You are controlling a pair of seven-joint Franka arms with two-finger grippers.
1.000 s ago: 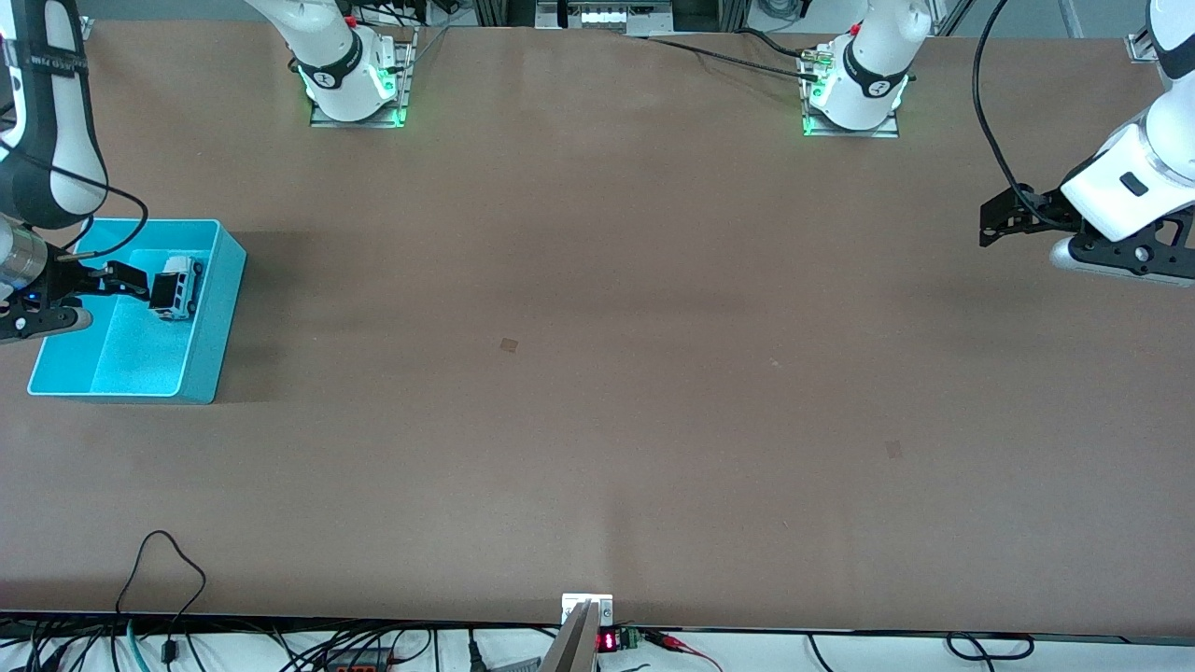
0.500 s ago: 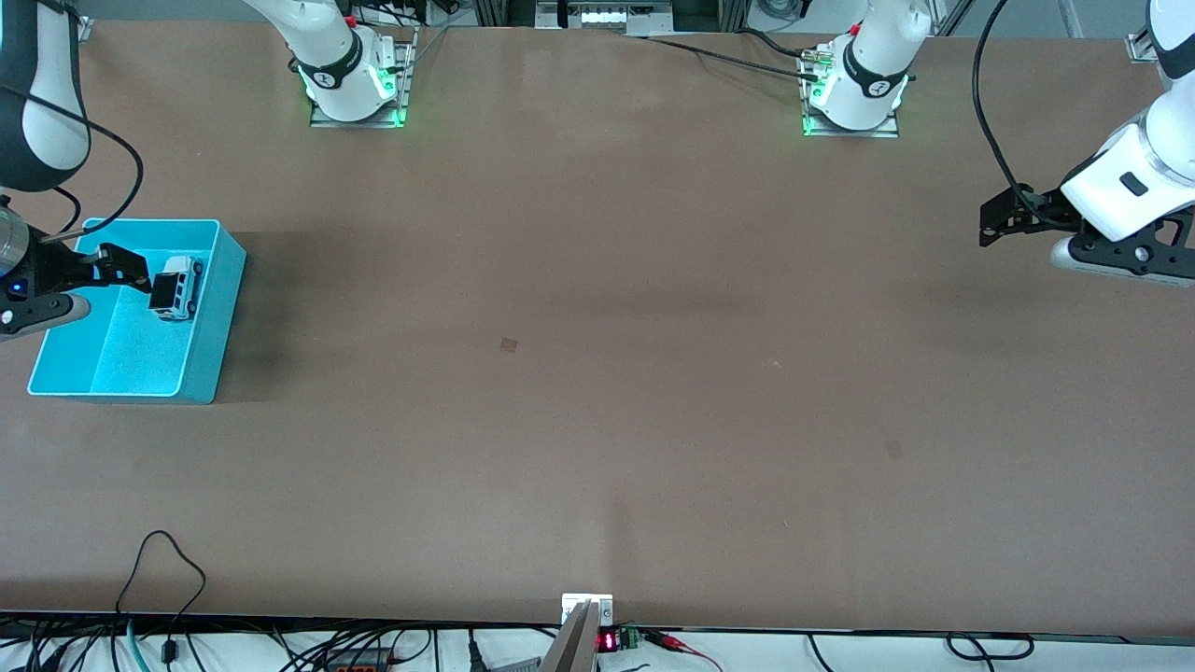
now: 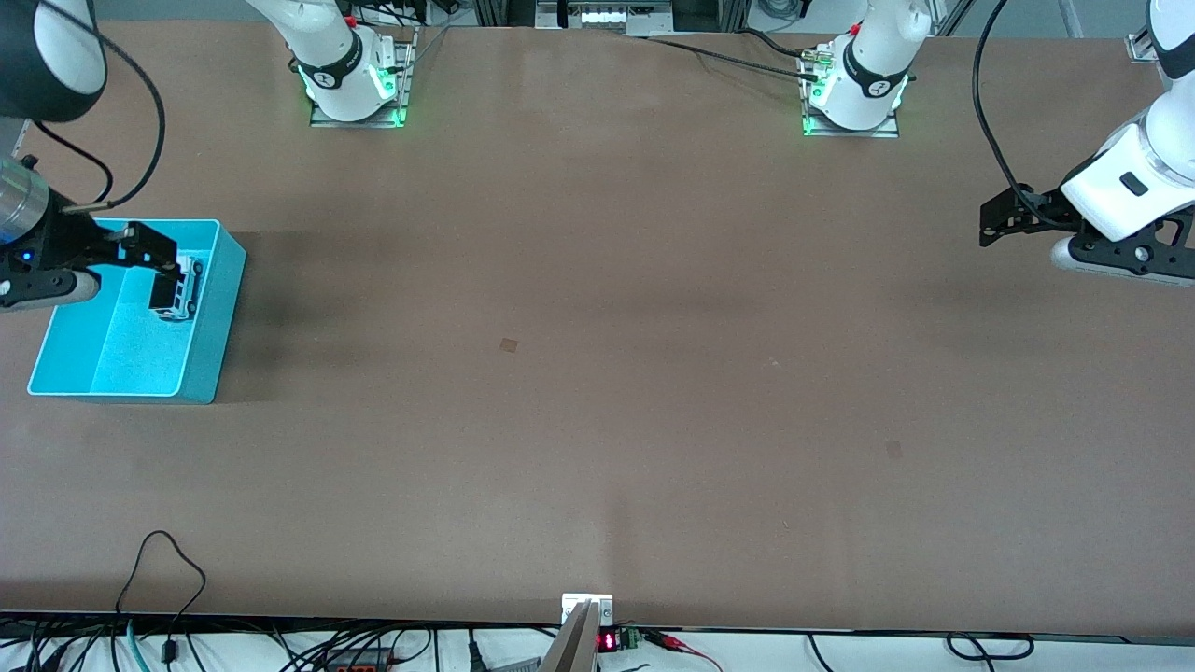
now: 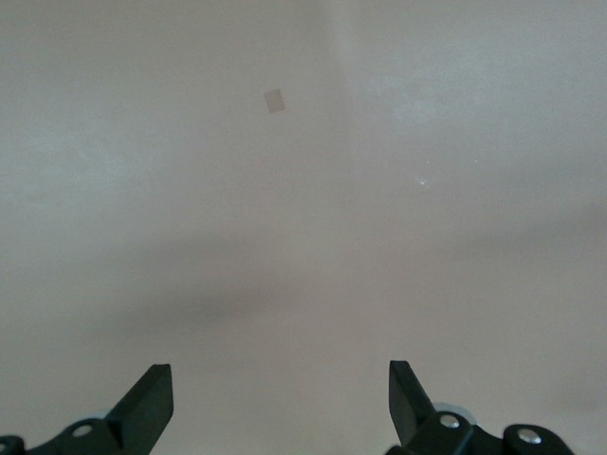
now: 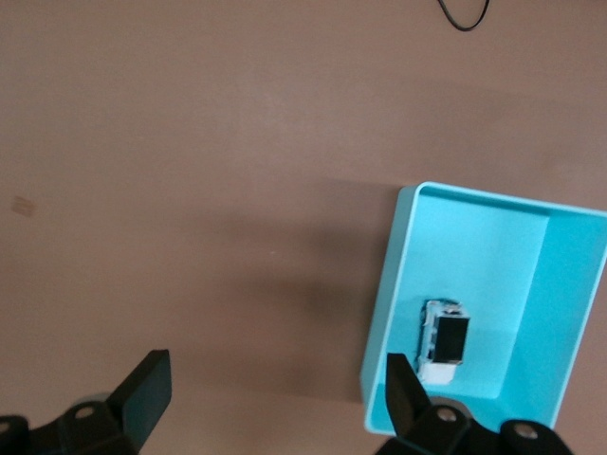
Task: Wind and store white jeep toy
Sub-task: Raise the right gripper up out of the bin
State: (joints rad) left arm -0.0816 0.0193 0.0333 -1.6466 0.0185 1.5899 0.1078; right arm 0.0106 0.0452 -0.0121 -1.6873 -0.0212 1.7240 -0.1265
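The white jeep toy lies in the cyan bin at the right arm's end of the table, close to the bin wall that faces the table's middle. My right gripper hangs open and empty over the bin, above the jeep. In the right wrist view the jeep rests on the bin's floor by the wall, and my right gripper is spread wide with nothing between the jaws. My left gripper waits open over the left arm's end of the table; in its wrist view it has only bare table below.
The brown table stretches wide between the two arms, with a small dark patch near the middle. The arm bases stand at the table's edge farthest from the front camera. A black cable loops at the near edge.
My right gripper has risen from the bin and drifted toward the table's middle. The jeep stays where it lay in the bin. The left arm has not moved.
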